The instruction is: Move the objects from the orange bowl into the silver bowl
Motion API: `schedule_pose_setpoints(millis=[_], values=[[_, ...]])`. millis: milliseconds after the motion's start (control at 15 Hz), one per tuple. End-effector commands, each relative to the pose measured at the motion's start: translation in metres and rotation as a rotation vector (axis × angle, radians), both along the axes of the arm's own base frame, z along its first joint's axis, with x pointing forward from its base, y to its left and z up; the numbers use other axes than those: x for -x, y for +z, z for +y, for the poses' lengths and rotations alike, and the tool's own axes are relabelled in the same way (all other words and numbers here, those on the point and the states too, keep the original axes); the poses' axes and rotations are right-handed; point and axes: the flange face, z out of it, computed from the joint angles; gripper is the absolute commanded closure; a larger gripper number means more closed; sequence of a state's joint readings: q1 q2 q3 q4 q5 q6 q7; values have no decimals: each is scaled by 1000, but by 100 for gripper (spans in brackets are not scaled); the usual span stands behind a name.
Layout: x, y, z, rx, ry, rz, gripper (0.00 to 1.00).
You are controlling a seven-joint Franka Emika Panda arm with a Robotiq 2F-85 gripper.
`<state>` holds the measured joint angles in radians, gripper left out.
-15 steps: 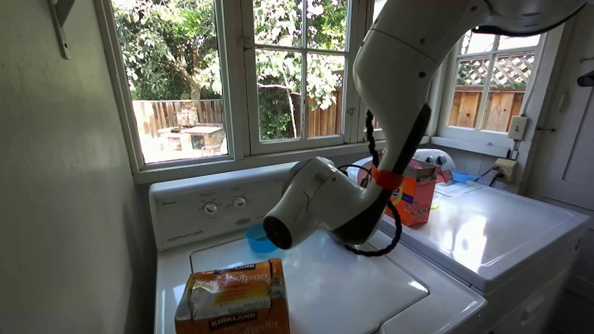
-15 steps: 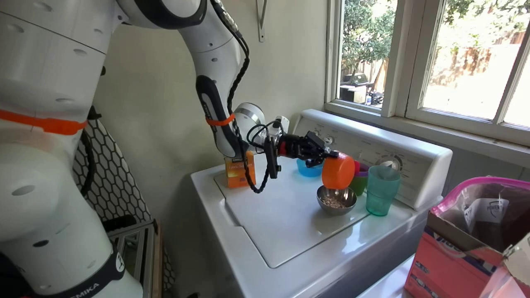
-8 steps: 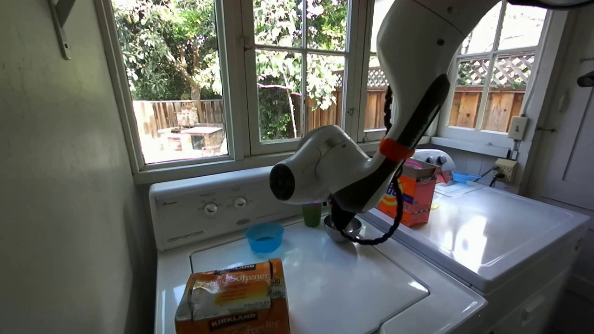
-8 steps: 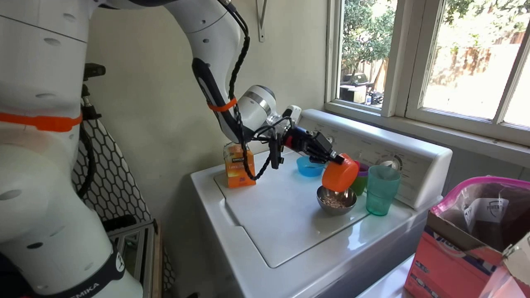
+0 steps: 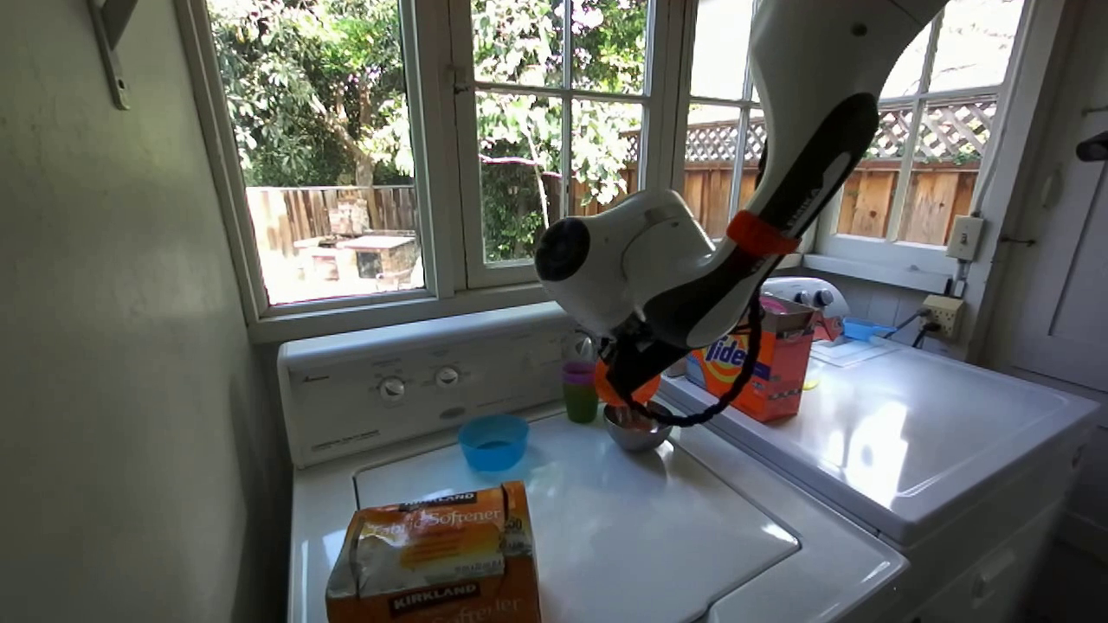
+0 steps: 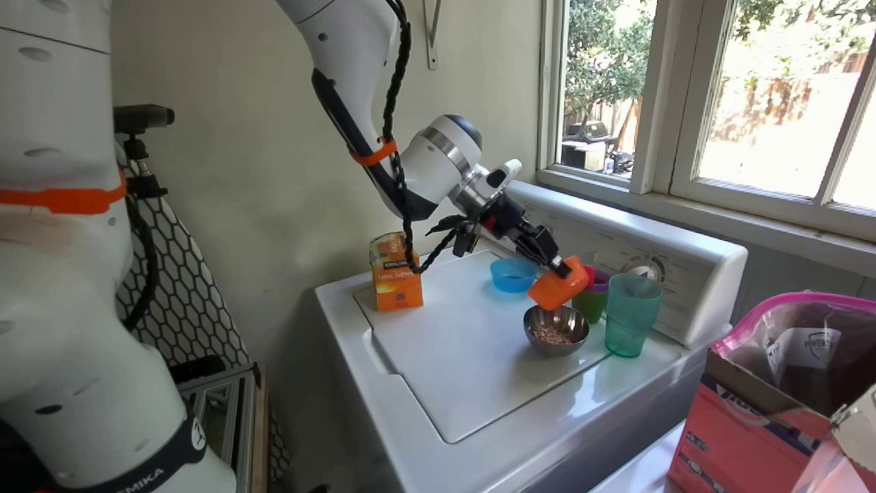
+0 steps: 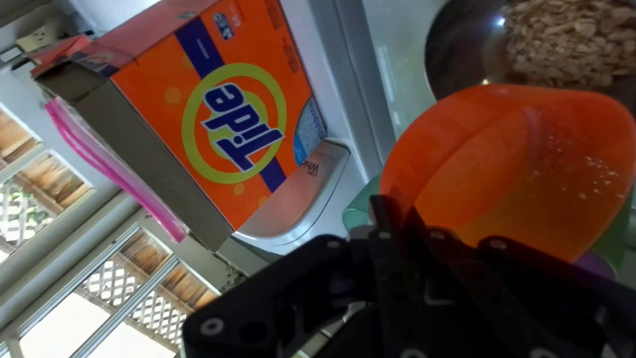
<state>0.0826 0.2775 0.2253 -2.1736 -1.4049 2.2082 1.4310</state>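
Near the washer's (image 6: 438, 349) back edge, shaking may loosen the orange bowl (image 6: 556, 288), since your gripper (image 6: 562, 268) pinches only its wall.

Bright windows (image 5: 446, 147) (fence (image 5: 394, 210) beyond) above a white washer (image 5: 606, 528).

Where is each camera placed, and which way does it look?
Exterior view: looks from above across the white appliance to control panel and windows; the arm enters at upper right.
Exterior view: close to the arm's base end, looks across the same appliance toward the wall; the gripper shows too.
Wrist view: carried on the arm, faces past the gripper toward the tilted orange bowl and the Tide box.
Both exterior views share the silver bowl and blue bowl.
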Motion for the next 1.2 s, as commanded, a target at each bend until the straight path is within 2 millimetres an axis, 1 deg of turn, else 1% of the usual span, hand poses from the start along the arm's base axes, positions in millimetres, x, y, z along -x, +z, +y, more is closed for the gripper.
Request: schedule_pose_setpoints(millis=[0, 200, 333, 467, 600, 667, 800, 933, 1133], values=[[15, 20, -6, -194, 52, 6, 98], [27, 35, -7, -348, 129, 16, 98], [38, 37, -4, -434, 192, 51, 98], [55, 29, 3, -497, 255, 110, 98], [73, 17, 9, -557, 310, 172, 98], [83, 5, 14, -580, 325, 217, 98], [99, -13, 21, -625, 346, 280, 98], [108, -23, 28, -657, 343, 313, 98], [112, -32, 33, -727, 335, 316, 98]])
